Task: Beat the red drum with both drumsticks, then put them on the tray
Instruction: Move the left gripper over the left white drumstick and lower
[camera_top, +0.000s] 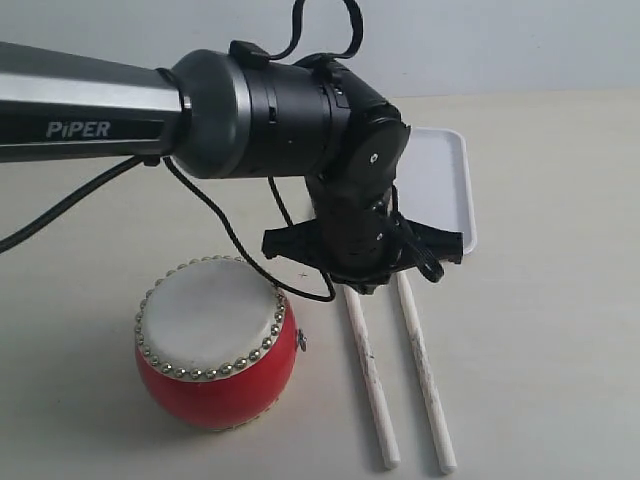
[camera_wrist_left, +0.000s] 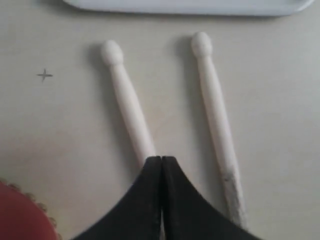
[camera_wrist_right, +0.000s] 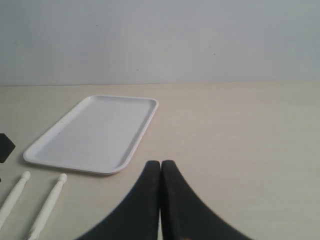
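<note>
The red drum (camera_top: 215, 345) stands at the front left, and its red edge (camera_wrist_left: 20, 217) shows in the left wrist view. Two pale drumsticks (camera_top: 370, 375) (camera_top: 425, 375) lie side by side on the table to its right, knobbed tips toward the white tray (camera_top: 440, 180). My left gripper (camera_top: 365, 283) hangs over the sticks' far ends. Its jaws are shut (camera_wrist_left: 161, 159) with nothing between them, just above one drumstick (camera_wrist_left: 127, 102); the other drumstick (camera_wrist_left: 217, 115) lies beside it. My right gripper (camera_wrist_right: 160, 162) is shut and empty, off to the side of the tray (camera_wrist_right: 95, 132).
The left arm's thick body and its black cables (camera_top: 230, 235) hang over the table between drum and tray. A small cross mark (camera_wrist_left: 45, 75) is on the tabletop. A pale wall rises behind the table.
</note>
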